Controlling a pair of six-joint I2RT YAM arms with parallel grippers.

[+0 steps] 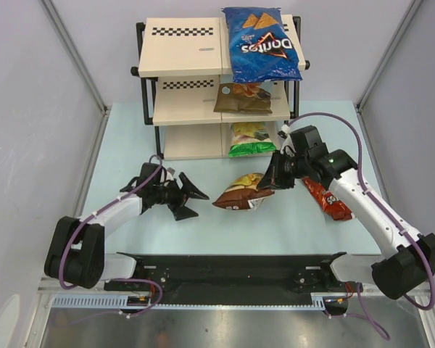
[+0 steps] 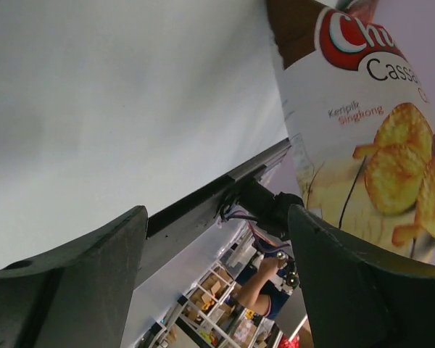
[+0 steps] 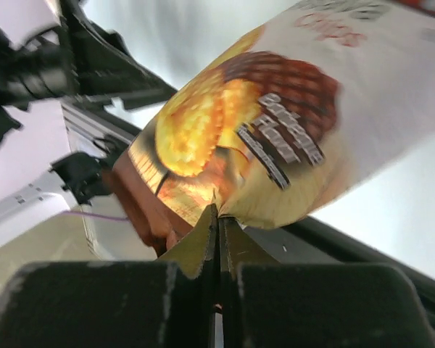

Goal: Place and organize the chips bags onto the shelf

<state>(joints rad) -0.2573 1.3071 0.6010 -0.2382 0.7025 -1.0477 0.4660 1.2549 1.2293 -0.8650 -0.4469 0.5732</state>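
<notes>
The shelf (image 1: pixel 181 51) stands at the back. A blue Doritos bag (image 1: pixel 261 43) lies on its top board, a dark brown bag (image 1: pixel 243 98) on the middle board and a green-white bag (image 1: pixel 250 140) on the bottom one. A brown-and-cream Chuba Cassava bag (image 1: pixel 241 193) (image 3: pixel 275 123) (image 2: pixel 362 145) hangs in the air above mid-table. My right gripper (image 1: pixel 267 181) (image 3: pixel 219 217) is shut on its right edge. To the bag's left, my left gripper (image 1: pixel 194 196) (image 2: pixel 217 290) is open and holds nothing. A red Doritos bag (image 1: pixel 328 200) lies on the table under the right arm.
The left halves of all three shelf boards are bare. White enclosure walls rise on both sides. A black rail (image 1: pixel 225 264) runs along the table's near edge between the arm bases.
</notes>
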